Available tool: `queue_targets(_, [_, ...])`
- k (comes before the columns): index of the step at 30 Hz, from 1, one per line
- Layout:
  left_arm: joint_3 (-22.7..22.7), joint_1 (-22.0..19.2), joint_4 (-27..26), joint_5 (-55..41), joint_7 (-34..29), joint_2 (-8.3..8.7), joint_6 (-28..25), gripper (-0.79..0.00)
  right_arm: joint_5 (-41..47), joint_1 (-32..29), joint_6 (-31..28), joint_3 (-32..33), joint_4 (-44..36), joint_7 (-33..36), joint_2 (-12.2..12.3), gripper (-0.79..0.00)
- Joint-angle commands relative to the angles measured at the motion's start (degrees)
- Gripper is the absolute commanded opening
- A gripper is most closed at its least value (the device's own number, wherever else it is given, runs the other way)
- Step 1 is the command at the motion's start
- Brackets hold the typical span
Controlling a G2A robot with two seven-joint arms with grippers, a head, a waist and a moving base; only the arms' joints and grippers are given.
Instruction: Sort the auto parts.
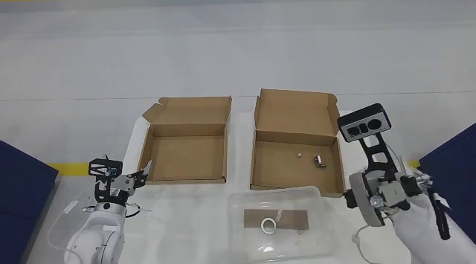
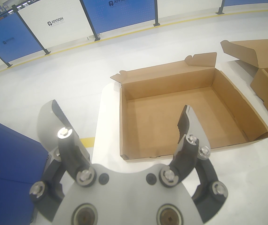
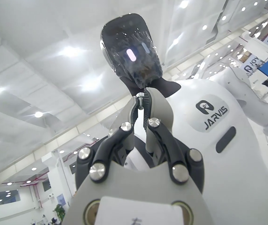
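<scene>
Bolt point(image 3: 139, 101) pinched only at the tips of the upturned right gripper point(image 3: 141, 98) beside the tray point(image 1: 236, 227); slippage could result. Left gripper point(image 2: 122, 108) spread, empty.

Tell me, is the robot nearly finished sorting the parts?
Not yet. Done: two small parts lie in the right cardboard box. In hand: the right claw pinches a small screw. Still to do: a metal ring waits in the clear tray, the left cardboard box holds nothing, and the left claw is open.
</scene>
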Motion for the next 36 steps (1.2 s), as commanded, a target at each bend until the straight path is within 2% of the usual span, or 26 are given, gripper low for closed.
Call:
queue_targets(1, [0.0,0.0,0.0,0.0,0.0,0.0,0.0,0.0,2.53,-0.33,0.66,-0.17,-0.03,-0.76,-0.46,-0.785])
queue_targets(11, [0.0,0.0,0.0,0.0,0.0,0.0,0.0,0.0,3.32,-0.58,0.9,0.02,-0.41,-2.22,-0.89,-0.785])
queue_targets(20, [0.0,0.0,0.0,0.0,0.0,0.0,0.0,0.0,12.11,-2.61,2.4,0.98,-1.62,-3.17,-2.93,-0.785])
queue_targets(24, [0.0,0.0,0.0,0.0,0.0,0.0,0.0,0.0,4.29,-2.44,2.74,3.03,-0.47,-4.61,-3.15,-0.785])
queue_targets(29, [0.0,0.0,0.0,0.0,0.0,0.0,0.0,0.0,-0.84,-3.01,3.37,4.49,-0.71,-5.84,-3.62,-0.785])
queue_targets(36, [0.0,0.0,0.0,0.0,0.0,0.0,0.0,0.0,0.38,-4.12,4.31,5.75,-1.32,-5.9,-4.62,-0.785])
